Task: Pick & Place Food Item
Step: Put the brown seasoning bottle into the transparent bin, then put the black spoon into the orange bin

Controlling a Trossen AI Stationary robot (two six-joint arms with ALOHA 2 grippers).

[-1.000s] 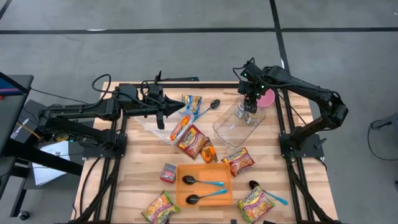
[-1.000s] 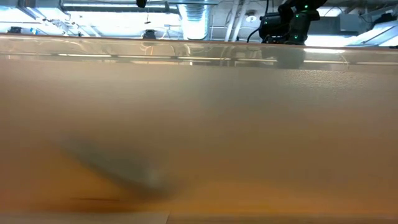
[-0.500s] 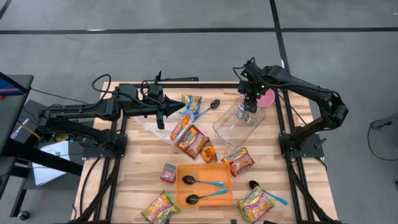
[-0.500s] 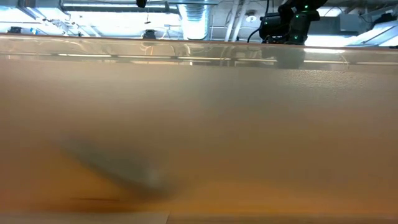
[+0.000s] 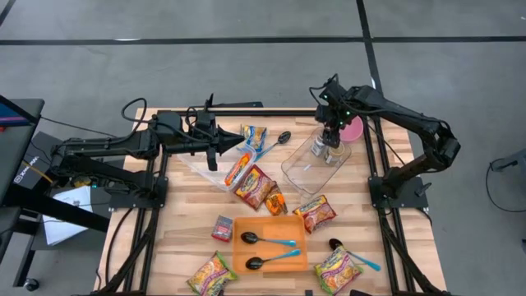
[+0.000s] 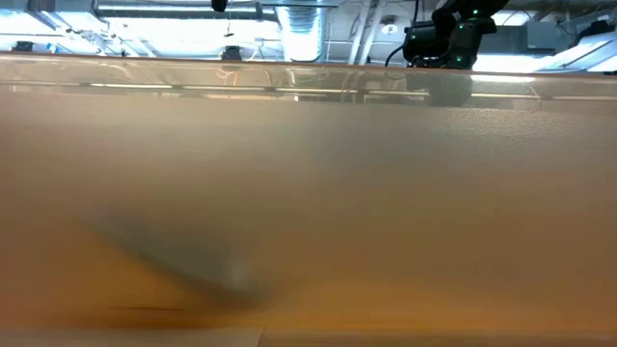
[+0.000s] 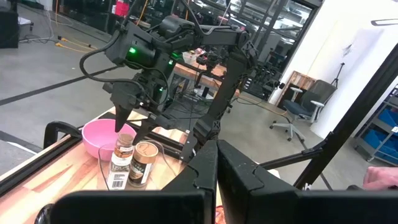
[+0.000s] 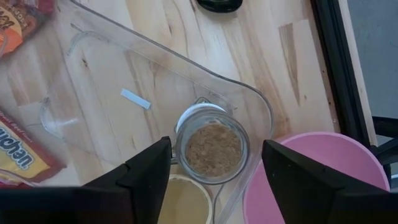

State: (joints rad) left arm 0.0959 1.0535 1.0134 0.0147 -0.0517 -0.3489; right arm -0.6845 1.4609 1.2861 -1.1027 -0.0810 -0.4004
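A glass jar of brown spice [image 8: 213, 149] stands upright, with no lid, on the floor of a clear plastic bin [image 5: 306, 167] at the table's far right. A second jar [image 7: 143, 165] stands beside it. My right gripper [image 8: 216, 146] hangs over the first jar, pointing steeply down. It is open, with one finger on either side of the jar's mouth and a clear gap to each. In the left wrist view its fingertips [image 7: 120, 118] stand just over the jar's top [image 7: 124, 138]. My left gripper [image 5: 240, 145] waits shut and level above the table's far middle.
A pink bowl [image 5: 353, 129] stands against the bin's far right side. Noodle and snack packets [image 5: 255, 187] lie across the middle and near side of the table. An orange tray [image 5: 269, 243] holds two spoons. A blurred orange surface [image 6: 308, 212] close to the lens blocks nearly all of the low view.
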